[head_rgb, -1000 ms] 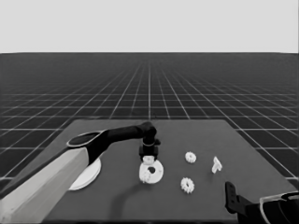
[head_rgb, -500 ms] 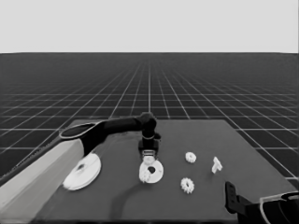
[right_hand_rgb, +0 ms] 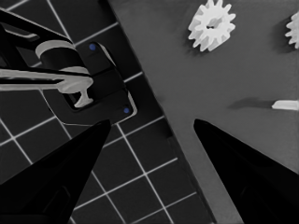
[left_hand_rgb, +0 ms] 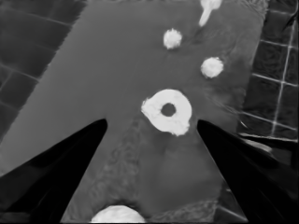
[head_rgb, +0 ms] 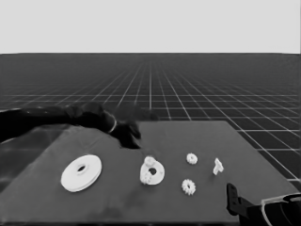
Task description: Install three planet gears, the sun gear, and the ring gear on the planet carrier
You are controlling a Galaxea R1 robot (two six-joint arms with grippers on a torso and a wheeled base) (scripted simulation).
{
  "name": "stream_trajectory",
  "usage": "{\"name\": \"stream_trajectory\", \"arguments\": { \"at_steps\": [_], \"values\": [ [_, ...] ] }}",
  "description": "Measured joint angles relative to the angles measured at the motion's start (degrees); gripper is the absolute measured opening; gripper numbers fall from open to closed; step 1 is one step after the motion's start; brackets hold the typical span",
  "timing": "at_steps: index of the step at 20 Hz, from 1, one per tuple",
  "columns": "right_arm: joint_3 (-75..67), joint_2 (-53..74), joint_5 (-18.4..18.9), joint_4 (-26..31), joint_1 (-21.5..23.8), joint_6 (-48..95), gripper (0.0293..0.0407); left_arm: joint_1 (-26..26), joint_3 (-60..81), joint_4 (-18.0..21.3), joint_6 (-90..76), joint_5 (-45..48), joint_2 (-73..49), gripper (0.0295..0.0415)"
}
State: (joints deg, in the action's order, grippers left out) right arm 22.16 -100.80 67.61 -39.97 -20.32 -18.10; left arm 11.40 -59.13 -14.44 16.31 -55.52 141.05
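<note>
The smaller round part, the planet carrier (head_rgb: 156,173), lies mid-table with a small gear (head_rgb: 149,161) resting on its far edge. In the left wrist view the carrier (left_hand_rgb: 177,122) lies just beyond the fingers. My left gripper (head_rgb: 131,137) hangs above the table behind the carrier, apart from it, open with nothing held (left_hand_rgb: 151,122). Two loose planet gears (head_rgb: 191,158) (head_rgb: 188,187) lie right of the carrier. The larger round part, the ring gear (head_rgb: 81,173), lies flat at the left. My right gripper (head_rgb: 233,197) waits open at the lower right corner.
A thin white piece (head_rgb: 217,165) lies right of the loose gears, near the table's right edge. The right wrist view shows a gear (right_hand_rgb: 211,24), the thin white piece (right_hand_rgb: 285,105), the table's edge and dark machinery (right_hand_rgb: 93,79) past the edge.
My left arm has drawn back from over the carrier toward the far left, leaving a gear on it. The ring gear now shows whole. The right arm has not moved.
</note>
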Motion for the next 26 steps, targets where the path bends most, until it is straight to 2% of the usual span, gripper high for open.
{"name": "stream_trajectory", "arguments": {
  "at_steps": [1, 3, 8, 9, 10, 12, 14, 18, 20, 21, 26],
  "values": [
    [0.00, 0.00, 0.00, 0.00, 0.00, 0.00, 0.0385, 3.51, 14.25, -1.39, -14.99, 6.87, -17.48, 0.0400],
    [0.00, 0.00, 0.00, 0.00, 0.00, 0.00, 0.0385, 6.56, 27.97, -2.66, -29.00, 13.33, -32.89, 0.0388],
    [0.00, 0.00, 0.00, 0.00, 0.00, 0.00, 0.0385, 8.08, 34.70, -3.28, -35.89, 16.53, -40.00, 0.0385],
    [15.98, -15.21, 11.48, 21.96, 17.77, -22.99, 0.0397, 8.13, 34.90, -3.30, -36.11, 16.62, -40.21, 0.0385],
    [35.24, -26.72, 13.46, 27.69, 22.56, -30.26, 0.0393, 8.16, 35.02, -3.32, -36.23, 16.68, -40.33, 0.0385],
    [58.91, -38.10, 15.34, 31.09, 22.43, -32.36, 0.0386, 8.19, 35.13, -3.33, -36.35, 16.74, -40.45, 0.0385],
    [69.81, -43.16, 16.07, 32.30, 22.20, -31.53, 0.0385, 8.20, 35.17, -3.33, -36.39, 16.76, -40.48, 0.0385],
    [76.04, -46.04, 16.42, 32.85, 22.03, -30.53, 0.0385, 8.20, 35.18, -3.33, -36.41, 16.76, -40.50, 0.0385],
    [81.23, -48.31, 11.59, 28.16, 15.30, -28.50, 0.0385, 8.20, 35.19, -3.33, -36.41, 16.77, -40.50, 0.0385],
    [83.06, -49.13, 10.41, 27.34, 13.74, -27.75, 0.0385, 8.20, 35.19, -3.33, -36.41, 16.77, -40.50, 0.0385],
    [85.89, -50.38, 8.76, 26.42, 11.99, -26.58, 0.0385, 8.20, 35.19, -3.33, -36.41, 16.77, -40.50, 0.0385]
  ]
}}
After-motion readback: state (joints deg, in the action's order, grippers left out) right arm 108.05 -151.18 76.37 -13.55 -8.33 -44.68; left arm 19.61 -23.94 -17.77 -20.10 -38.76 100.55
